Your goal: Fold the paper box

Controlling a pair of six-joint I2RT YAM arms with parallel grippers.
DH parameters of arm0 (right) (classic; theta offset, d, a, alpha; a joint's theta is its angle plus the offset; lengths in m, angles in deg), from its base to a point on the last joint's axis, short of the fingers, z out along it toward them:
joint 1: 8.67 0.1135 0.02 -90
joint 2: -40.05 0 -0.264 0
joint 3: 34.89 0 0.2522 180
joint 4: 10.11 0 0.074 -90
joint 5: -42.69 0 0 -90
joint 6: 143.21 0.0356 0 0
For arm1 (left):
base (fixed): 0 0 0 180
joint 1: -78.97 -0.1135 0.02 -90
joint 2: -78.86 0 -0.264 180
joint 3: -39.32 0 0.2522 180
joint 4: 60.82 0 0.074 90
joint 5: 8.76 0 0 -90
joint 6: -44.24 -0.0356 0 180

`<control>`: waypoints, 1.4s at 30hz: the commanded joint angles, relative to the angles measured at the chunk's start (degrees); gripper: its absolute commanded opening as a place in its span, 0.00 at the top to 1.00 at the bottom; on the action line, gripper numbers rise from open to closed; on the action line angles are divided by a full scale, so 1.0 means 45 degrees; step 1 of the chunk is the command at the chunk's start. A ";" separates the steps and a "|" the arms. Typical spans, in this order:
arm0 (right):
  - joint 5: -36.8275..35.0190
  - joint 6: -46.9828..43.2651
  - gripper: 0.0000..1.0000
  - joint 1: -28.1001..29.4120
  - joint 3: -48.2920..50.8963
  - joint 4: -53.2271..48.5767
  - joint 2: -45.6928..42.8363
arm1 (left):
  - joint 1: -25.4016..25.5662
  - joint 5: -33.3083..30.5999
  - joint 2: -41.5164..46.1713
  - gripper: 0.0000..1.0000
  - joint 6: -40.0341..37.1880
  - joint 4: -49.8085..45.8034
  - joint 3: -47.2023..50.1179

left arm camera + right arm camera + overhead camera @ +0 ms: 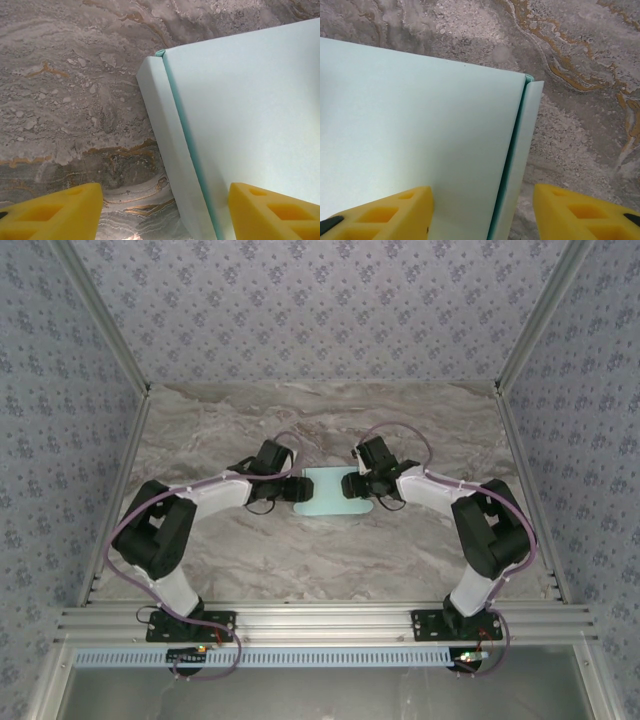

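The paper box (pixel 327 496) lies flat on the marble table between the two arms, a pale turquoise rectangular card. My left gripper (pixel 299 490) sits at its left end and my right gripper (pixel 356 486) at its right end. In the left wrist view the box (pixel 240 115) shows a top panel and a narrow side flap (pixel 162 130). The left gripper (pixel 165 210) is open, its yellow fingers (pixel 55 212) straddling that flap edge. In the right wrist view the box (pixel 415 130) ends in a narrow flap (pixel 522 145), and the open right gripper (pixel 482 205) straddles it.
The marble tabletop (pixel 320 420) is enclosed by patterned walls on the left, back and right. An aluminium rail (pixel 320 622) carrying both arm bases runs along the near edge.
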 commanded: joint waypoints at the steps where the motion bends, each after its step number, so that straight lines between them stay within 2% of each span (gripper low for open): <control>1: -0.0346 -0.0088 0.43 -0.0045 0.0311 -0.0344 0.0496 | 0.0070 -0.0109 -0.0180 0.33 -0.0022 0.0145 0.0036; 12: -0.0456 -0.0741 0.43 -0.0145 0.0460 -0.0374 0.0994 | 0.0314 -0.0693 -0.0648 0.33 -0.0044 0.0471 0.0636; 21: -0.0988 -0.1817 0.41 -0.0002 -0.1570 -0.1730 0.0038 | 0.0466 -0.1647 0.1309 0.30 -0.0436 0.0670 0.0370; 24: -0.1869 -0.2131 0.39 0.0225 -0.2019 -0.2132 -0.0482 | 0.0466 -0.2173 0.1941 0.27 -0.0757 0.0749 0.0182; 29: -0.4858 -0.3354 0.36 0.1084 -0.2355 -0.2878 -0.1539 | 0.0397 -0.3449 0.2655 0.21 -0.1575 0.0802 -0.0232; 31: -0.5912 -0.3693 0.33 0.1384 -0.2357 -0.2964 -0.1890 | 0.0212 -0.3430 0.2684 0.18 -0.1720 0.0732 -0.0476; 35: -0.7963 -0.3979 0.22 0.1868 -0.1847 -0.2674 -0.2730 | -0.0339 -0.3216 0.2655 0.11 -0.1451 0.0734 -0.0691; 40: -0.9036 -0.3508 0.13 0.1595 -0.0867 -0.2881 -0.3605 | -0.1100 -0.2753 0.2658 0.01 -0.1085 0.0856 -0.0732; 42: -0.9208 -0.3140 0.11 0.1341 -0.0591 -0.3067 -0.3804 | -0.1394 -0.2587 0.2620 0.01 -0.0944 0.0909 -0.0722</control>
